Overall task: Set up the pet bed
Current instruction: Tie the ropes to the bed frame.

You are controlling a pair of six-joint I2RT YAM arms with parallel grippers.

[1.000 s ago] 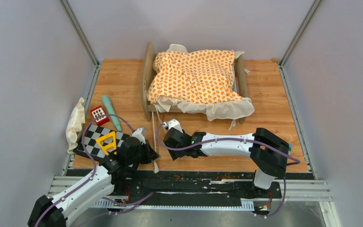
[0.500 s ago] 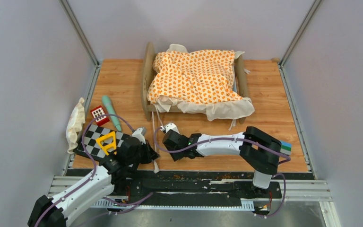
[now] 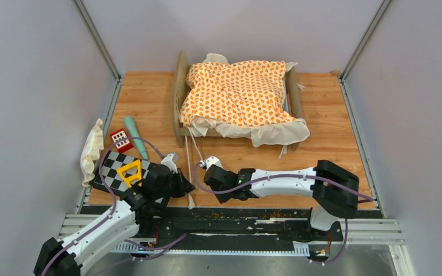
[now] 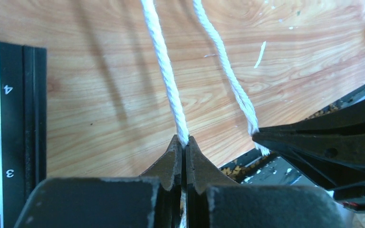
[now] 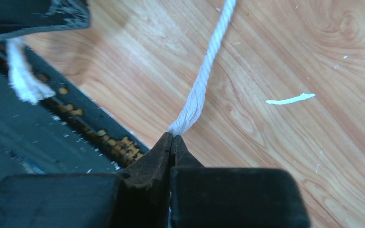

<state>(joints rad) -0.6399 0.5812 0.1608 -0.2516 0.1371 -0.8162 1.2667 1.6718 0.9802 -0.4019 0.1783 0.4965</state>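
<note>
The pet bed (image 3: 179,98) stands at the back centre, with an orange-patterned cushion (image 3: 236,92) draped over it. Two white tie cords hang from the cushion's near left corner toward me. My left gripper (image 3: 186,188) (image 4: 184,142) is shut on one cord (image 4: 166,71), which runs taut up and away. My right gripper (image 3: 204,171) (image 5: 172,138) is shut on the frayed end of the other cord (image 5: 204,76) (image 4: 228,76). The two grippers sit side by side low over the wooden table near its front edge.
At the left lie a checkerboard (image 3: 113,168) with a yellow triangle (image 3: 130,172), a red block (image 3: 119,138), a green stick (image 3: 135,137) and a small white pillow (image 3: 92,150). A black rail (image 3: 236,215) borders the near edge.
My right gripper has shut on the second cord and shifted slightly right and toward me. That cord now runs straight to it. The left arm has stayed put.
</note>
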